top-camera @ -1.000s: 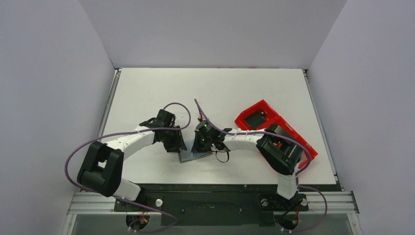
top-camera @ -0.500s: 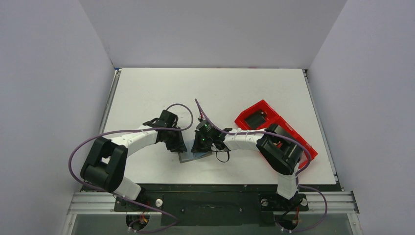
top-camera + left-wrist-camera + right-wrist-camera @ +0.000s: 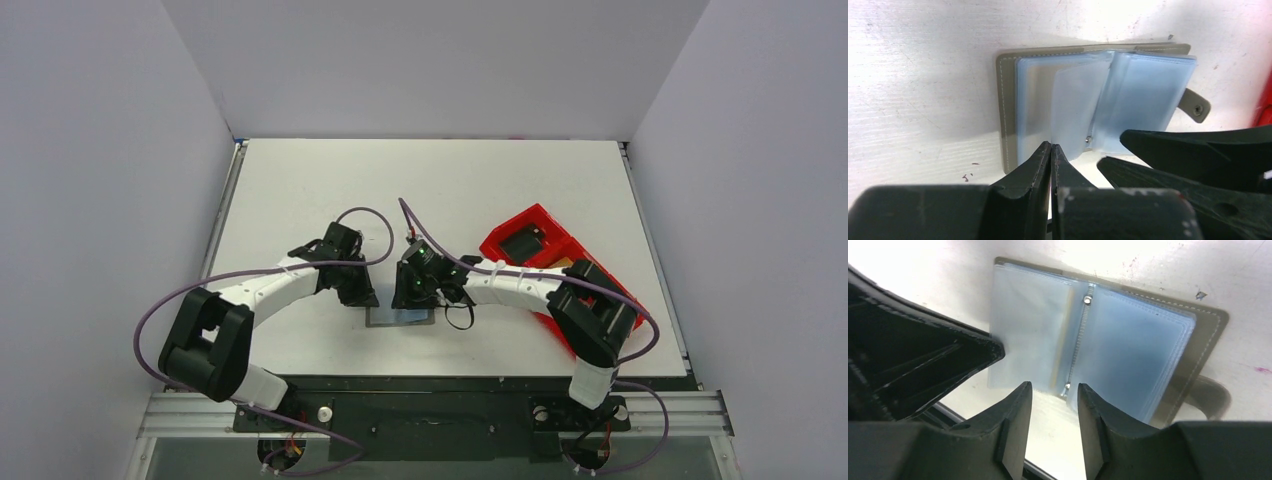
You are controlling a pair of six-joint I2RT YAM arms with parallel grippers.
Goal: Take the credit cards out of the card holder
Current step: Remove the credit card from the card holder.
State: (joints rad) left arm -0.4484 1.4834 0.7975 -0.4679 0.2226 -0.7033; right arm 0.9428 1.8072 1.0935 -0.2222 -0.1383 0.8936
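Note:
The card holder (image 3: pixel 400 317) lies open on the table between both grippers, its taupe cover (image 3: pixel 1007 100) underneath and blue-grey clear sleeves (image 3: pixel 1133 350) fanned on top. One sleeve (image 3: pixel 1080 105) stands half lifted. My left gripper (image 3: pixel 1051 146) is shut, its tips at that sleeve's near corner; I cannot tell whether the thin plastic is pinched. My right gripper (image 3: pixel 1054 386) is open above the near end of the spine, with only bare table between its jaws. No credit cards show plainly; only a faint tan tint (image 3: pixel 1066 340) lies behind the sleeves.
A long red tray (image 3: pixel 505 232) lies at the right with a black block (image 3: pixel 522 243) in it, partly under my right arm. The holder's snap tab (image 3: pixel 1196 106) sticks out toward the tray. The table's near edge is just in front of the holder.
My left gripper has closed at the sleeve's corner and my right gripper has opened. The holder now lies flatter and squarer on the table. The right arm's elbow has shifted right.

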